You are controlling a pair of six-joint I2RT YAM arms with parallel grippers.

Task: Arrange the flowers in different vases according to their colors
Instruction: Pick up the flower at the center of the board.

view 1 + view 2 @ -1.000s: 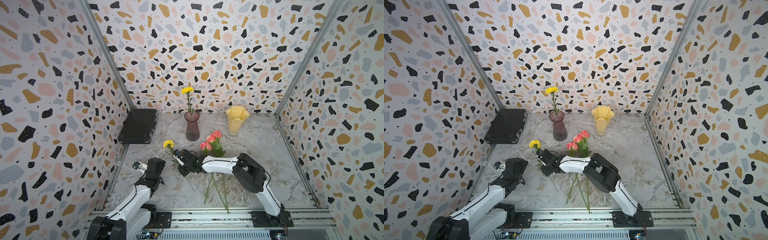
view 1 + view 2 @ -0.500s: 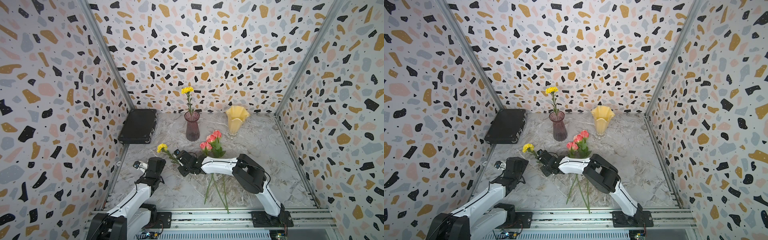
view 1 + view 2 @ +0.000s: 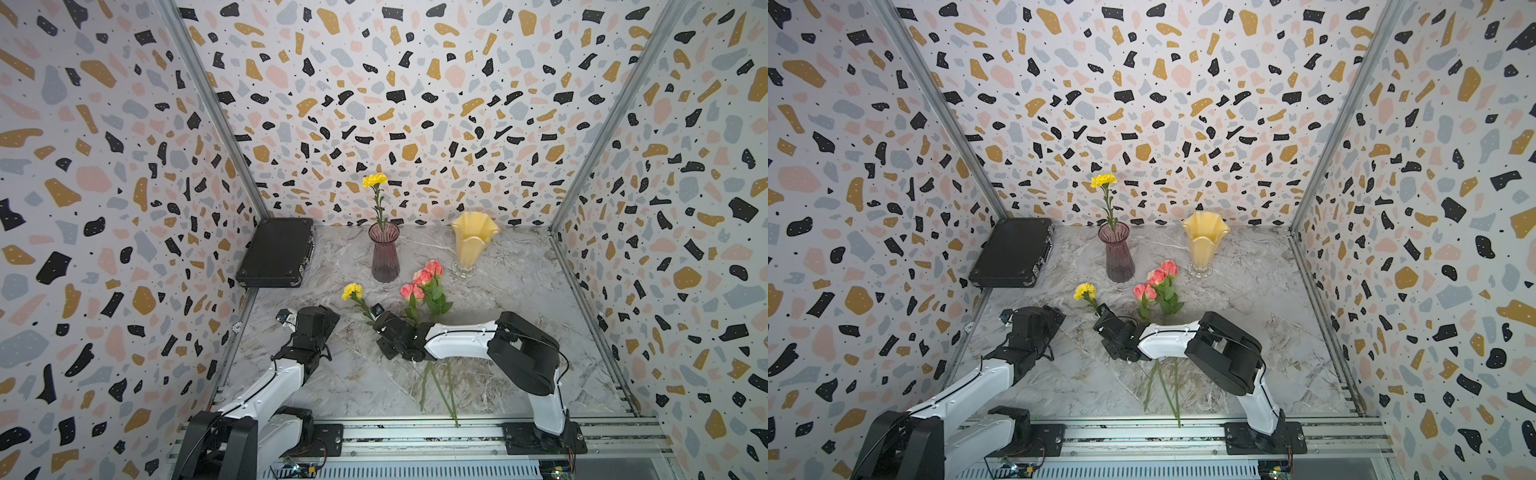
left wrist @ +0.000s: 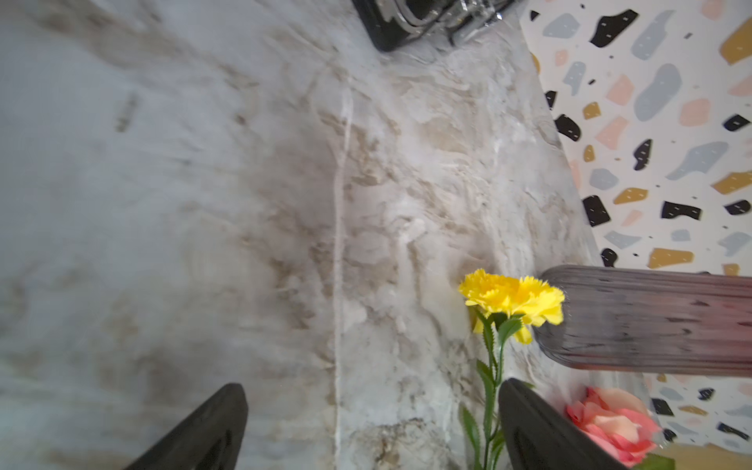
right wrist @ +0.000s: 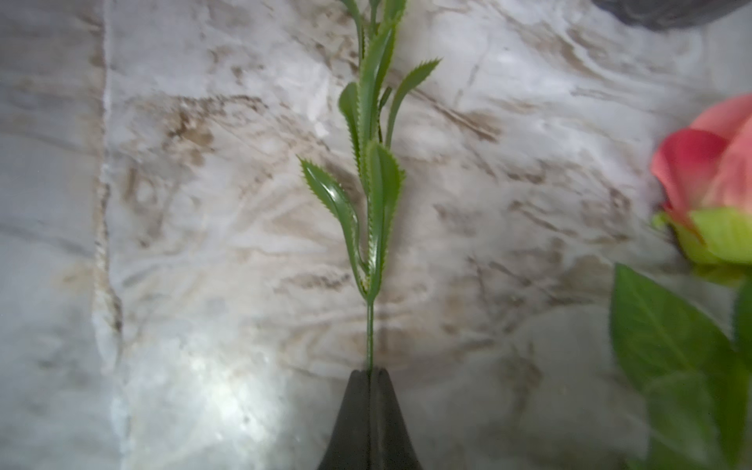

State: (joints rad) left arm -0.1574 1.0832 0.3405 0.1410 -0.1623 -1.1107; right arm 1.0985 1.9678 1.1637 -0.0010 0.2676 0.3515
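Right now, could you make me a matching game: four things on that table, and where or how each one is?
1 purple vase
2 yellow vase
3 pink roses
4 low yellow flower

A lying on the table
B pinched in the right gripper
C holds a yellow bloom
D no flower in it

Pairs: 1-C, 2-D, 3-A, 4-B

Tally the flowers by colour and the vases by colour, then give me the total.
Yellow carnations: 2
Pink roses: 3
Purple vase: 1
Yellow vase: 1
Total: 7
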